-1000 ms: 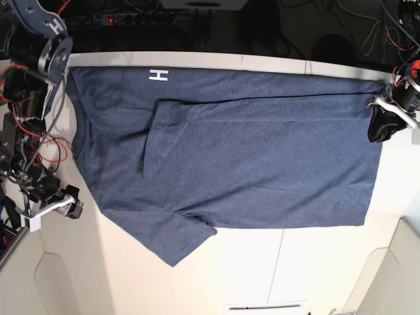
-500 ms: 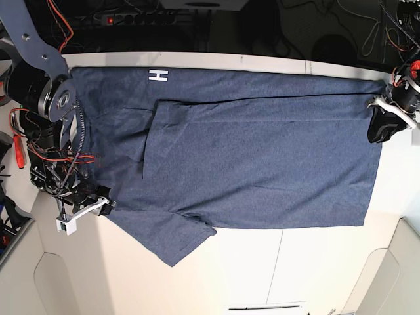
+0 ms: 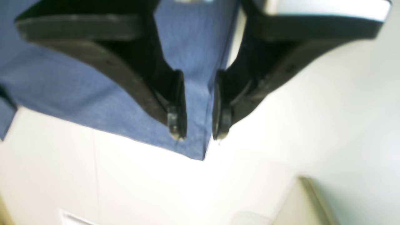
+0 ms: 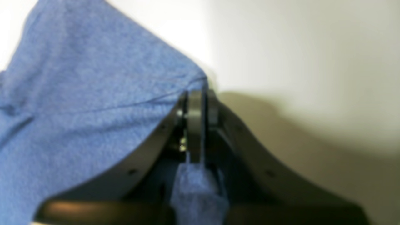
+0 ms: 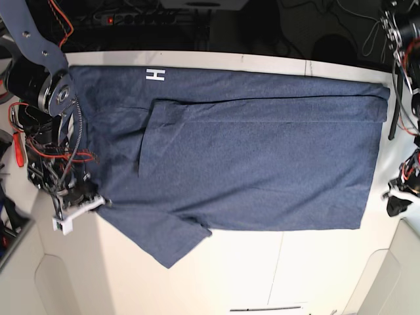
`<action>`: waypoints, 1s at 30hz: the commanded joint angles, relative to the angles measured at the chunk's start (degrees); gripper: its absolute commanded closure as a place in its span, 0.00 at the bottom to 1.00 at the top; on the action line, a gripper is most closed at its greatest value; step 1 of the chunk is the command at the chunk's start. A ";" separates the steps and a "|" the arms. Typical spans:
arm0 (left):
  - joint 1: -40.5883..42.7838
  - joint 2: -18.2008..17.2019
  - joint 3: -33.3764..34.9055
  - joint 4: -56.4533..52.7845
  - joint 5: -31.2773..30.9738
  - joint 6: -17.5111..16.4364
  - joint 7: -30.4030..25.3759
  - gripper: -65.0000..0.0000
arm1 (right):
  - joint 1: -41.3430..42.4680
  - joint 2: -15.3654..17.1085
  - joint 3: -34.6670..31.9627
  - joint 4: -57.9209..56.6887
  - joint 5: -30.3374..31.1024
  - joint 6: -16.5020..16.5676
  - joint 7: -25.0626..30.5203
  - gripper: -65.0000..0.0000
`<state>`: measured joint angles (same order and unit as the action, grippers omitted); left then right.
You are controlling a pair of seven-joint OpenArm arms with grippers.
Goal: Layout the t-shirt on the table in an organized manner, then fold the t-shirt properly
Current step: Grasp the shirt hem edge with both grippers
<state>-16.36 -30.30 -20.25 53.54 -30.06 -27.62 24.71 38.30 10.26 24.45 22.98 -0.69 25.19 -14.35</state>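
Note:
The navy t-shirt (image 5: pixel 262 151) lies spread flat across the white table (image 5: pixel 315 269), with a white letter H (image 5: pixel 155 75) near its far edge and one sleeve pointing toward the front. My right gripper (image 5: pixel 98 202) is shut on the shirt's left edge; in the right wrist view (image 4: pixel 197 97) blue cloth (image 4: pixel 78 93) is pinched between the fingers. My left gripper (image 5: pixel 396 203) hangs off the shirt's right side near its front corner. In the left wrist view the left gripper (image 3: pixel 198 131) is narrowly open and empty above the shirt's hem corner (image 3: pixel 200 150).
A power strip and cables (image 5: pixel 138 16) run behind the table's far edge. A thin dark seam (image 5: pixel 279 262) crosses the tabletop in front. Beige rounded panels sit at the front left (image 5: pixel 59 282) and front right (image 5: pixel 394 269).
My left gripper came away from above the shirt's far right corner and moved toward the front right. My right gripper came in to the shirt's left edge and shut on it.

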 commanded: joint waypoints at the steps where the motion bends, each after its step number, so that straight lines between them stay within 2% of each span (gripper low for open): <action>1: -4.85 -1.57 1.86 -4.63 0.39 0.00 -2.25 0.68 | 1.81 0.35 0.00 0.87 0.72 0.17 0.85 1.00; 5: -19.06 -2.05 8.70 -25.97 5.16 1.70 -6.69 0.67 | 1.81 0.31 0.00 0.90 1.20 2.38 0.85 1.00; 9: -25.18 -2.05 12.68 -36.20 6.49 5.57 -10.71 0.67 | 1.81 0.33 0.00 0.87 1.84 3.56 0.81 1.00; 12: -24.98 -2.10 13.33 -37.97 8.28 6.49 -11.23 0.67 | 1.81 0.33 0.00 0.90 1.81 3.58 0.61 1.00; 17: -20.57 -2.03 13.33 -37.99 6.86 8.17 -13.38 0.67 | 1.81 0.33 0.00 0.87 2.10 3.58 0.61 1.00; 22: -19.56 -1.57 13.31 -37.99 5.42 7.93 -13.49 0.67 | 1.84 0.33 0.00 0.90 2.23 3.61 0.59 1.00; 30: -20.63 1.81 13.33 -37.97 5.44 7.26 -13.20 0.67 | 1.79 0.33 0.00 0.87 2.21 3.80 0.39 1.00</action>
<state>-35.29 -27.49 -6.92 14.79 -24.38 -19.75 12.10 38.24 10.13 24.45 22.98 0.80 28.14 -14.85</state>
